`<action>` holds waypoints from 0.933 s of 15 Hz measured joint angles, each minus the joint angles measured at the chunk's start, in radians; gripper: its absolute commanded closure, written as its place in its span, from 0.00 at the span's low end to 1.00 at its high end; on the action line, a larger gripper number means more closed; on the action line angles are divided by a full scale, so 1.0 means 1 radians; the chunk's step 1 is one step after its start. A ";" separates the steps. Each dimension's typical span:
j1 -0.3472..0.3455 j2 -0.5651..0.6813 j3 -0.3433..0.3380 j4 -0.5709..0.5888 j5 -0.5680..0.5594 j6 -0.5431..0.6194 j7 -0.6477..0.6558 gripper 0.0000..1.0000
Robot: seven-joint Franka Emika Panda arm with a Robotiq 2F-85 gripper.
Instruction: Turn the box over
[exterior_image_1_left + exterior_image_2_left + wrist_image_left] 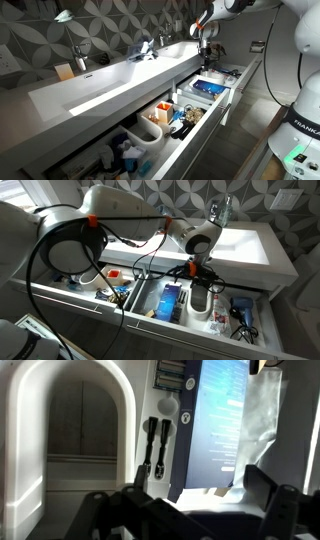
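The box (215,425) lies flat, blue face up, in a compartment of the open drawer (150,323) below the sink (110,85). It fills the centre-right of the wrist view and sits near mid-frame in both exterior views. The gripper (185,510) hangs above it, jaws spread and empty, probably lined up to straddle an edge. A pale pack (262,420) just beside the box leaves little finger room there.

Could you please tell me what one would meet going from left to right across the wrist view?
White arched tray → pair of black tools → blue box → clear plastic wrap.
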 measured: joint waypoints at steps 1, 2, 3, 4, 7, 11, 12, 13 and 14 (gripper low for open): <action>0.006 -0.010 -0.007 -0.023 -0.005 0.037 0.014 0.00; 0.014 -0.029 -0.015 -0.065 -0.010 0.092 0.024 0.00; 0.023 -0.051 -0.023 -0.114 -0.017 0.154 0.036 0.00; 0.037 -0.074 -0.035 -0.166 -0.028 0.223 0.053 0.00; 0.088 -0.140 -0.071 -0.321 -0.065 0.411 0.105 0.00; 0.131 -0.225 -0.090 -0.514 -0.095 0.539 0.130 0.00; 0.129 -0.249 -0.092 -0.565 -0.095 0.562 0.129 0.00; 0.123 -0.273 -0.094 -0.615 -0.095 0.584 0.128 0.00; 0.113 -0.299 -0.095 -0.663 -0.095 0.608 0.126 0.00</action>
